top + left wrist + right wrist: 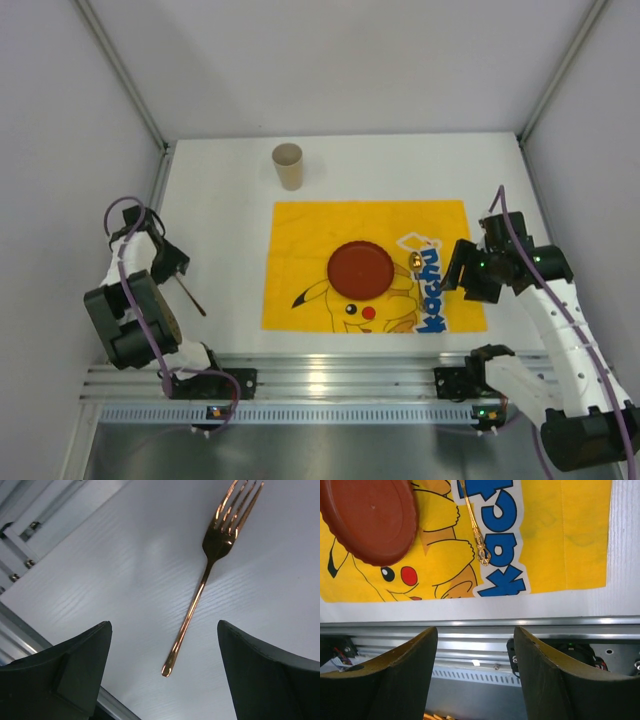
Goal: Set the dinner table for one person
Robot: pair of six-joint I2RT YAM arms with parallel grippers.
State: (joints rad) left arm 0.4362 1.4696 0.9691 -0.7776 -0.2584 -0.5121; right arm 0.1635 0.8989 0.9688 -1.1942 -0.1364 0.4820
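Observation:
The white dinner table (220, 200) carries a yellow Pikachu cloth (450, 225) with a round red-brown plate (360, 268) at its middle. A gold utensil (414, 262) lies on the cloth just right of the plate; only its ornate handle (476, 532) shows in the right wrist view. A copper fork (200, 590) lies flat on the bare table left of the cloth (192, 297). My left gripper (165, 680) hovers open over the fork's handle end, holding nothing. My right gripper (475, 675) is open and empty, above the cloth's right part (458, 268).
A tan paper cup (288, 165) stands upright at the back, beyond the cloth. A silver aluminium rail (330, 378) runs along the near edge by the arm bases. Grey walls close in the table on the left, right and back.

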